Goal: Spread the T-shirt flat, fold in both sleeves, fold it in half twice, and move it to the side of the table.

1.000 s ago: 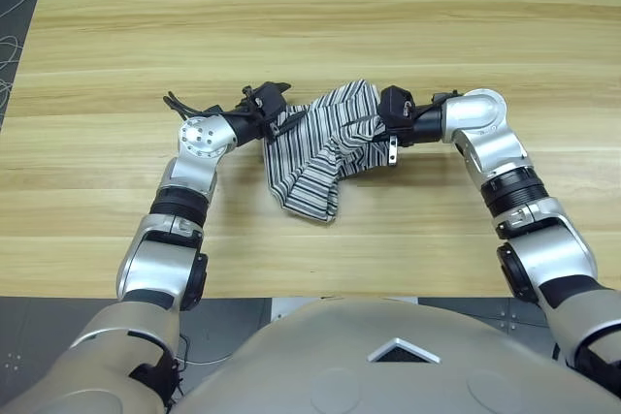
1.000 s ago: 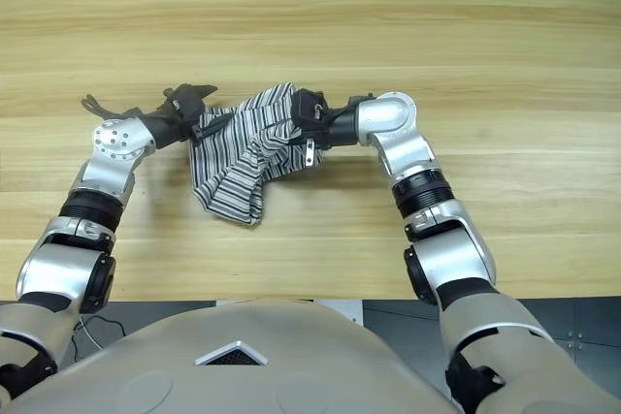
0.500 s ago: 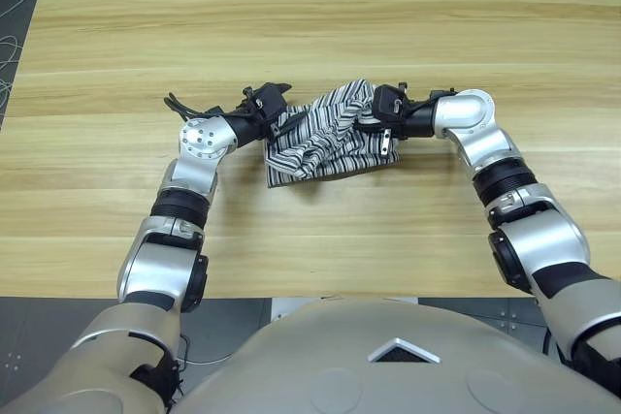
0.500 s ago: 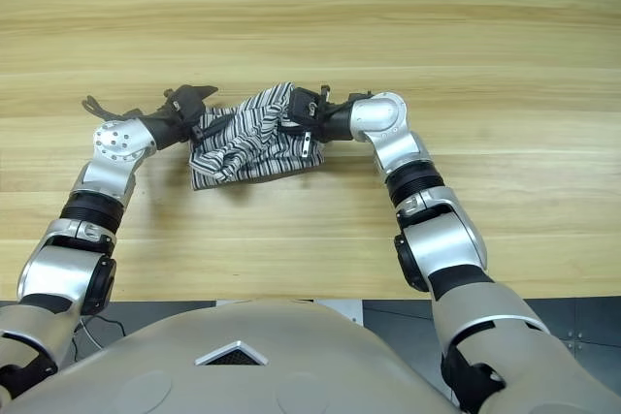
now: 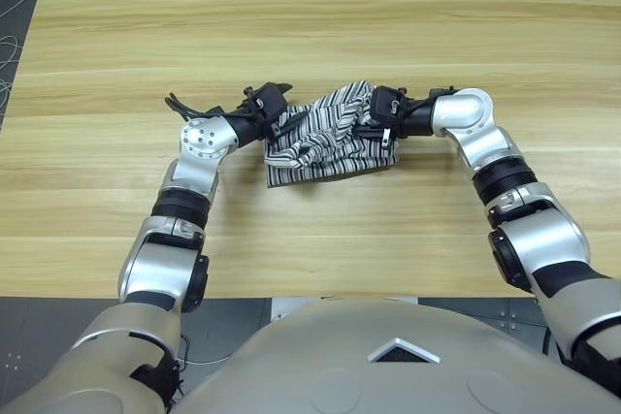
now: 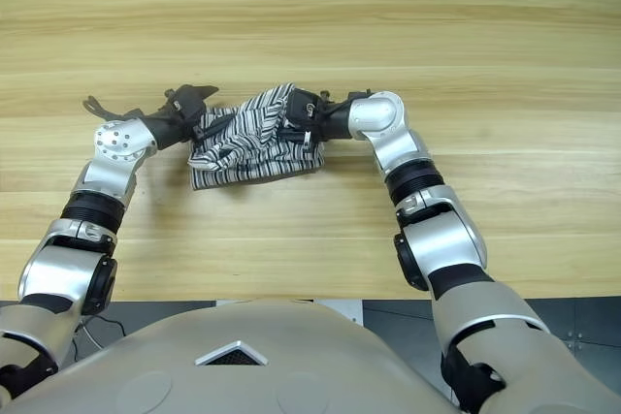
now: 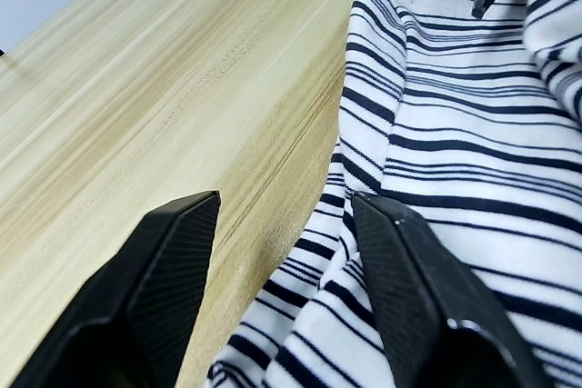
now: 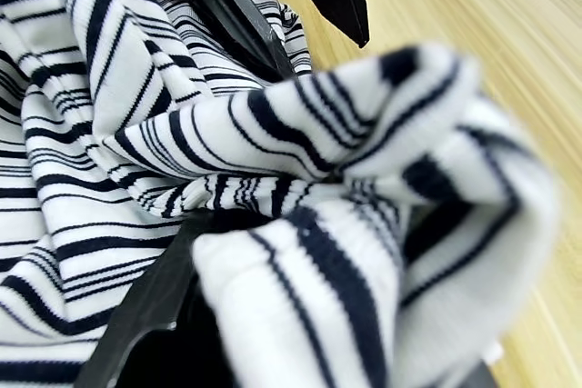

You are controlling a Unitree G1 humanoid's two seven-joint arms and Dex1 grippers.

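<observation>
Crumpled black-and-white striped knit T-shirt (image 5: 320, 143) on pale wood-grain desk (image 5: 388, 16). Left pincer (image 7: 286, 206) spread wide at its edge; right pincer (image 5: 378, 123) clamped on a bunched fold.

The left arm (image 5: 179, 206) reaches toward 12 o'clock, then bends at the wrist so that the left gripper (image 5: 272, 109) points toward 3 o'clock, its two black fingers (image 7: 173, 261) spread apart. The right arm (image 5: 519, 235) mirrors it, with the wrist turned toward 9 o'clock. The right gripper (image 5: 380, 121) is clamped on a bunched fold of the striped T-shirt (image 5: 325, 147). The two grippers face each other, near together.
</observation>
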